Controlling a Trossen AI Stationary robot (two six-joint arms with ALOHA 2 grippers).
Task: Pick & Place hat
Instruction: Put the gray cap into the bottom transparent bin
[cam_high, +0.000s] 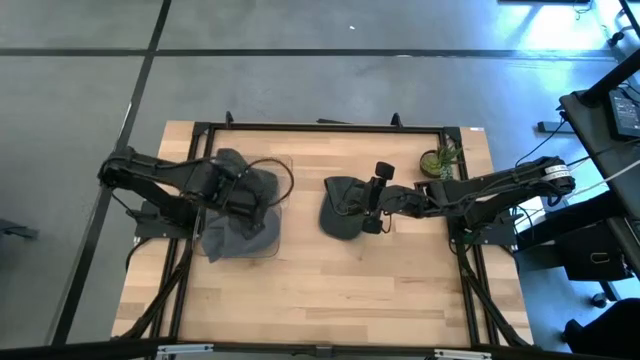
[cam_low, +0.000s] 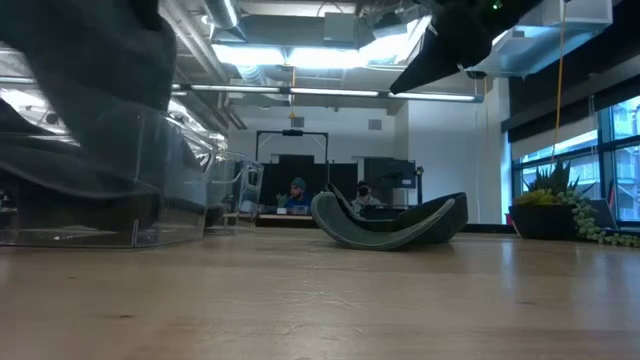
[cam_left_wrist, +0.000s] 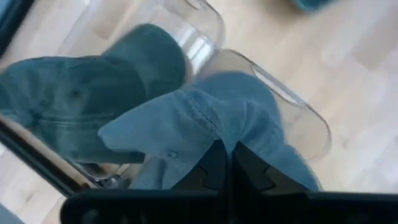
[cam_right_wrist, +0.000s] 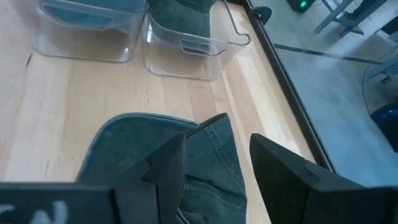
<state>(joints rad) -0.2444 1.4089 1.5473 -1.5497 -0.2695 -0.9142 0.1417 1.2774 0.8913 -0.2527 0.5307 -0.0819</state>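
A dark grey hat (cam_high: 343, 210) lies on the middle of the wooden table, its curved underside on the wood (cam_low: 390, 225). My right gripper (cam_high: 376, 204) hovers open above its right side, one finger over the cloth (cam_right_wrist: 161, 155) and the other beside it. At the table's left stand two clear bins (cam_high: 272, 205). My left gripper (cam_high: 248, 198) is above them, shut on a blue-grey hat (cam_left_wrist: 186, 124). Another hat (cam_left_wrist: 68, 106) sits in the neighbouring bin. My left gripper (cam_left_wrist: 227, 163) pinches a raised fold of the blue-grey hat's cloth (cam_left_wrist: 214, 134) between its two shut fingers, coming from above. The hat hangs below the fingers over the clear bin's rim (cam_left_wrist: 298, 106); whether its lower part rests in the bin, I cannot tell.
A small potted plant (cam_high: 441, 160) stands near the table's far right corner, also in the low view (cam_low: 560, 205). A black frame rail (cam_right_wrist: 292, 106) runs along the table's edge. Bare wood lies along the near side of the table (cam_high: 330, 290).
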